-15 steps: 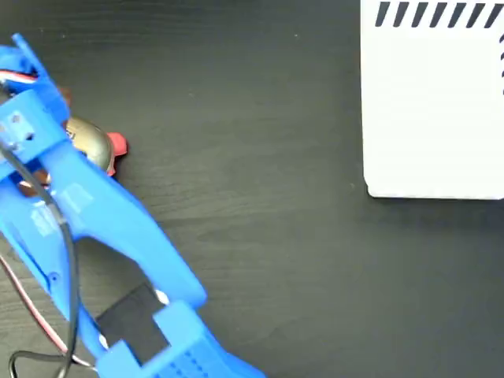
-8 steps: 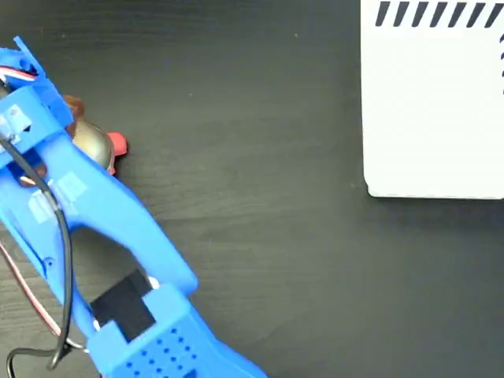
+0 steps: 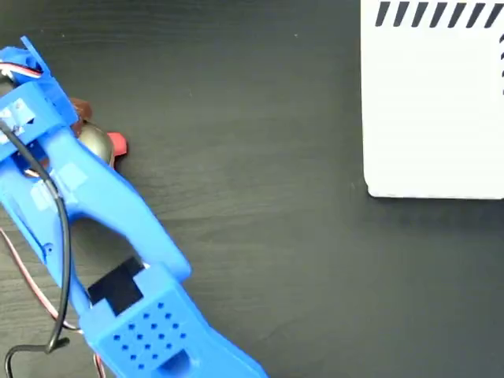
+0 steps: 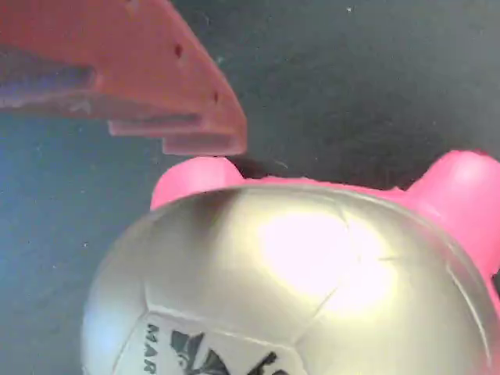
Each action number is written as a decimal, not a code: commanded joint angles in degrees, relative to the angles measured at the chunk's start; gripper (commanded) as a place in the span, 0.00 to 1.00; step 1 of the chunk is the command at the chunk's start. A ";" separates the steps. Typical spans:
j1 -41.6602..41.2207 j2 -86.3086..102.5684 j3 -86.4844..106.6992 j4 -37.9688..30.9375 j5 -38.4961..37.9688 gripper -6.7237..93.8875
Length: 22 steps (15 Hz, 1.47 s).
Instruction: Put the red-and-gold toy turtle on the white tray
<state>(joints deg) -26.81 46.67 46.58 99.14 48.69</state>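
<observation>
Now, in the fixed view, the jaws point(image 3: 63, 130) sit on the red-and-gold toy turtle point(image 3: 101, 142); the white tray point(image 3: 433, 118) is far off.

Up close in the wrist view, the turtle's shell point(image 4: 297, 289) lies right under one finger point(image 4: 156, 86). I cannot tell how wide the jaws are.

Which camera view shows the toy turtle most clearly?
The wrist view: the toy turtle fills the picture, showing its shiny domed shell and printed logo. In the fixed view the blue arm hides most of the turtle; only part of the shell and one red limb show.
</observation>
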 commanded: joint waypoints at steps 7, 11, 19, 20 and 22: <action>-0.70 -2.99 -5.10 0.44 0.62 0.62; -1.14 -3.60 -5.62 0.35 0.79 0.50; -0.88 -1.58 -4.83 -0.70 1.14 0.09; -0.79 -0.35 -3.78 -1.41 0.44 0.08; -0.44 6.24 1.93 -5.36 -1.49 0.07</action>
<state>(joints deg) -26.72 42.63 45.44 96.33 48.25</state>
